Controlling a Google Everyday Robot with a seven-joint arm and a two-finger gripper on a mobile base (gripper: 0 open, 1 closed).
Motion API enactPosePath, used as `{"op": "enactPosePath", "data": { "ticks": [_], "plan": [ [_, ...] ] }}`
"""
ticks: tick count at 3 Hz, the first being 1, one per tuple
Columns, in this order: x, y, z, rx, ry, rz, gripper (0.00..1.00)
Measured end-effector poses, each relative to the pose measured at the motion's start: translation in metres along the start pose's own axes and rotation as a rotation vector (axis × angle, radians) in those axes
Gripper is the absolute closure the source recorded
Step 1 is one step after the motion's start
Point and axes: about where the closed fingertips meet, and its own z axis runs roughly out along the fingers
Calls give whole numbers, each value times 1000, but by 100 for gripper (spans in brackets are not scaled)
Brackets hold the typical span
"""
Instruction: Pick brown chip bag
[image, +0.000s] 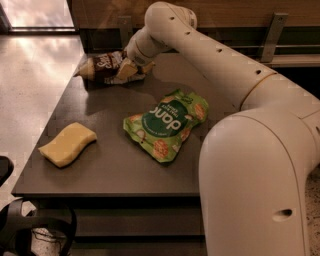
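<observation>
At the far left, on the front part of the dark worktop (110, 170), lies a pale yellow sponge (67, 144) with wavy edges. It lies flat and well apart from the other things. Below the front edge of the worktop, in the lower left corner, there is a black object (37, 232) which cannot be identified.

Further to the right, at the back left corner of the worktop, lies the brown chip bag (101, 67). It is crumpled, it shows white letters, and its left end is tan. The bag rests on the worktop, close to the back edge.

The gripper (129, 68) is directly at the right end of this bag and touches it or overlaps it. It hides that end, and the gripper stands about half open, but one cannot tell whether it has hold of the bag.

Near the middle of the worktop lies a bright green pouch (165, 125) with a dark green oval label. It is flat, turned diagonally, and apart from the bag and the sponge.

The white arm (220, 60) goes from the gripper over the back right part of the worktop to the big body of the robot (255, 185), which covers the right front corner.
</observation>
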Motion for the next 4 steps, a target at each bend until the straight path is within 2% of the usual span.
{"op": "enactPosePath", "data": {
  "ticks": [1,2,3,4],
  "plan": [
    [0,2,3,-5,0,0,71],
    [0,4,6,-10,1,-1,99],
    [0,4,6,-10,1,-1,100],
    [-2,2,3,-12,-38,-3,100]
  ]
}}
